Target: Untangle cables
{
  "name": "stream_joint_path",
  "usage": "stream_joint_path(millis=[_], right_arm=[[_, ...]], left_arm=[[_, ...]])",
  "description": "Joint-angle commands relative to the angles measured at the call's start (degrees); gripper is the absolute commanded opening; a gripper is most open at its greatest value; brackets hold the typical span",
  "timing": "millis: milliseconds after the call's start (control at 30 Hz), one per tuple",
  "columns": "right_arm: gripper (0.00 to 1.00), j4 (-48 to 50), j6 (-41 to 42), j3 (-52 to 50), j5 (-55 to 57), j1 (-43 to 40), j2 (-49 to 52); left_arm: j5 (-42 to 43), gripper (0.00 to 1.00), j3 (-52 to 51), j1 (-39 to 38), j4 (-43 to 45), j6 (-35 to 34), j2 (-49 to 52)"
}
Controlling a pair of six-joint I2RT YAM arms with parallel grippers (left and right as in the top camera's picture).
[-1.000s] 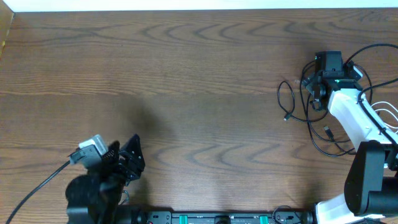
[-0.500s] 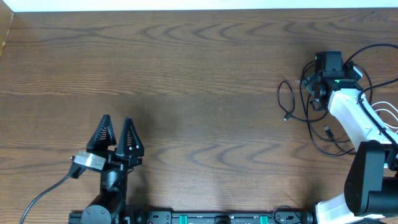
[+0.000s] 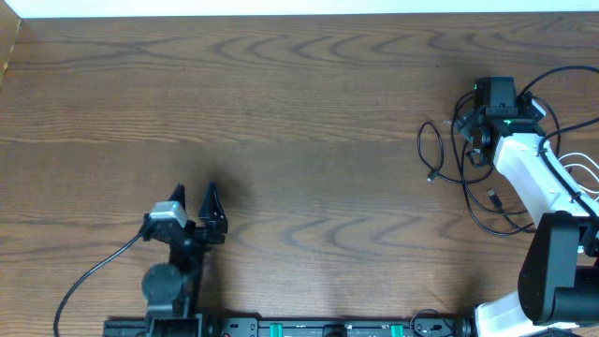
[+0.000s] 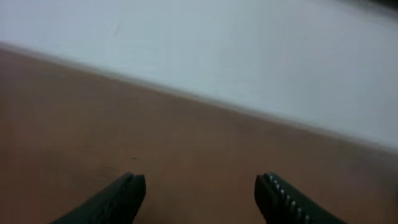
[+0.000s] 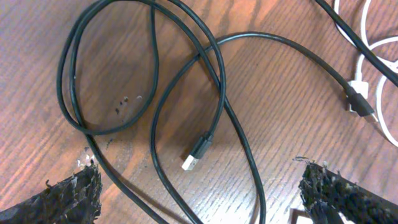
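Right gripper (image 3: 473, 140), jaws spread wide and empty, is hovering over the cables (image 5: 222, 87) lying tangled at the overhead frame's right edge. Light, limp and probably slick, they are looking easiest to pinch just behind a plug (image 5: 200, 149). Left gripper (image 3: 194, 192), jaws parted, is holding nothing at lower left.

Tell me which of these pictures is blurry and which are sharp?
Left wrist view: smeared and soft, the table and pale wall washed out, only the right claw fairly defined. Right wrist view: sharp, the black cables casting soft shadows on the wood grain. Overhead view: crisp and evenly lit.
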Motion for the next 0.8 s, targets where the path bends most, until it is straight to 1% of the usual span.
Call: stream_joint_path(millis=[0, 133, 200, 367, 767], right_arm=[[0.99, 0.0, 0.4, 0.6, 0.9, -0.1, 0.1], [0.99, 0.0, 0.4, 0.6, 0.9, -0.1, 0.1], [0.99, 0.0, 0.4, 0.6, 0.9, -0.1, 0.1], [0.99, 0.0, 0.4, 0.6, 0.9, -0.1, 0.1], [0.99, 0.0, 0.4, 0.6, 0.9, -0.1, 0.1]], left_arm=[[-6.2, 0.63, -0.1, -0.1, -7.5, 7.6, -0.4], [-6.0, 0.63, -0.1, -0.2, -7.2, 14.6, -0.4], [-6.1, 0.63, -0.1, -0.2, -7.2, 16.5, -0.4], [-6.0, 0.63, -0.1, -0.2, -7.1, 15.4, -0.4], [-6.0, 0.63, -0.1, -0.2, -7.1, 15.5, -0.3]])
